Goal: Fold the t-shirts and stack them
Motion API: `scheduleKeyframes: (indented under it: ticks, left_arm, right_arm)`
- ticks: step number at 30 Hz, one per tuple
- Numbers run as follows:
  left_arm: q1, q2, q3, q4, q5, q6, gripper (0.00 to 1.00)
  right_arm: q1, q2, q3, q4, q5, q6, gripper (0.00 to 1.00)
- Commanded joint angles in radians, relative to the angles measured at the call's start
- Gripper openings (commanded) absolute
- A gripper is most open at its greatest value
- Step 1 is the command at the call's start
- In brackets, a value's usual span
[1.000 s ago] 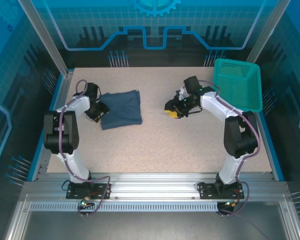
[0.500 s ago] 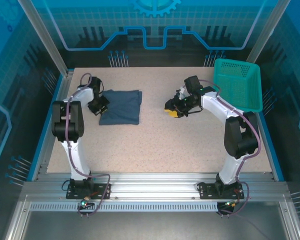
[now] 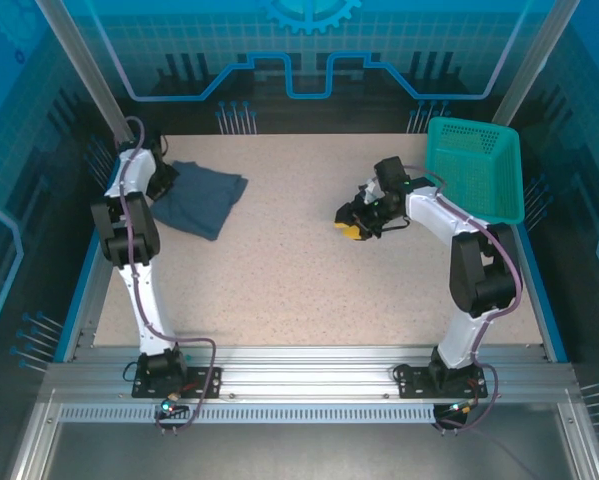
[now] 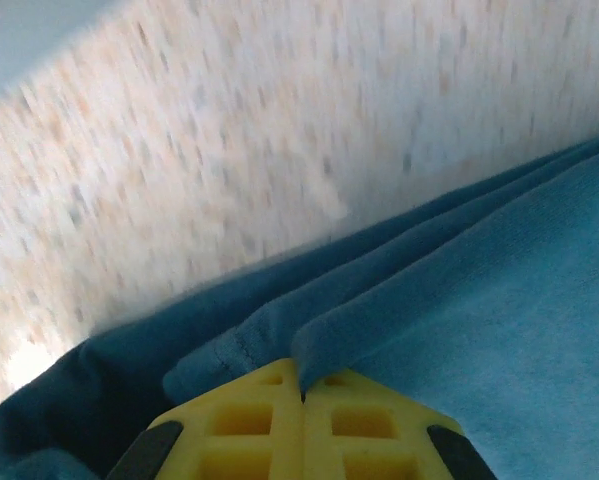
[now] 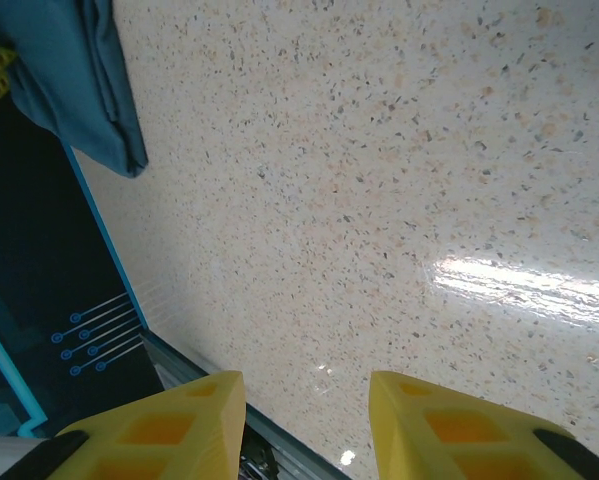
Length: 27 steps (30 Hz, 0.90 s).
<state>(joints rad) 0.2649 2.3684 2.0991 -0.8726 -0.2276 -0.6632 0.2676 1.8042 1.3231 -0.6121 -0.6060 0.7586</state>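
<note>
t-shirt (image 3: 201, 197): dark slate-blue, plain, no print | counter (image 3: 309, 290): pale beige, fine brown-and-grey speckle | basket (image 3: 476, 165): teal, open mesh grid | left pincer (image 4: 301, 380): yellow, black corners | right pincer (image 5: 305, 400): yellow | arms (image 3: 434, 215): white links, black joints, purple cables

T-shirt (image 3: 201, 198) lies on the table (image 3: 279, 300) in the far-left corner, bunched in layers. Left gripper (image 3: 161, 180) is at its left edge, between the shirt and the table's left border. In the left wrist view the fingertips are pressed together on a fold of the cloth, with more fabric ahead and to the right and bare table beyond. Basket (image 3: 476, 168) stands at the far-right corner. Right gripper (image 3: 351, 222) is right of centre, left of the basket and nearer than it, well apart from the t-shirt, jaws parted over bare table. Arm bases are at the near edge.
</note>
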Motion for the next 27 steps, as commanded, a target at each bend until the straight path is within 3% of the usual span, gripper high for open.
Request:
scheduleKeyframes:
  ticks: [1, 5, 9, 12, 14, 21, 23, 27]
  left_arm:
    - [0.034, 0.076, 0.13, -0.096, -0.046, -0.03, 0.0]
    - [0.054, 0.123, 0.229, -0.128, -0.019, -0.045, 0.05]
    - [0.048, 0.072, 0.224, -0.147, -0.008, -0.065, 0.48]
    - [0.029, -0.042, 0.133, -0.151, -0.045, -0.083, 0.6]
    - [0.02, -0.167, -0.023, -0.121, -0.032, -0.138, 0.67]
    - [0.021, -0.523, -0.676, 0.14, 0.311, -0.424, 0.67]
    - [0.02, -0.546, -0.766, 0.222, 0.383, -0.455, 0.68]
    - [0.02, -0.517, -0.78, 0.287, 0.418, -0.448, 0.69]
  right_arm:
    - [-0.015, -0.034, -0.009, -0.018, 0.001, 0.002, 0.38]
    - [-0.015, -0.02, 0.0, -0.025, 0.001, 0.002, 0.38]
    - [-0.016, 0.001, 0.031, -0.034, -0.009, -0.002, 0.38]
    - [-0.016, 0.013, 0.058, -0.045, -0.012, -0.011, 0.38]
    - [-0.016, 0.018, 0.075, -0.052, -0.017, -0.016, 0.38]
    - [-0.016, 0.012, 0.081, -0.052, -0.034, -0.026, 0.38]
    - [-0.016, 0.005, 0.074, -0.043, -0.044, -0.025, 0.38]
    - [-0.016, -0.012, 0.062, -0.041, -0.054, -0.03, 0.38]
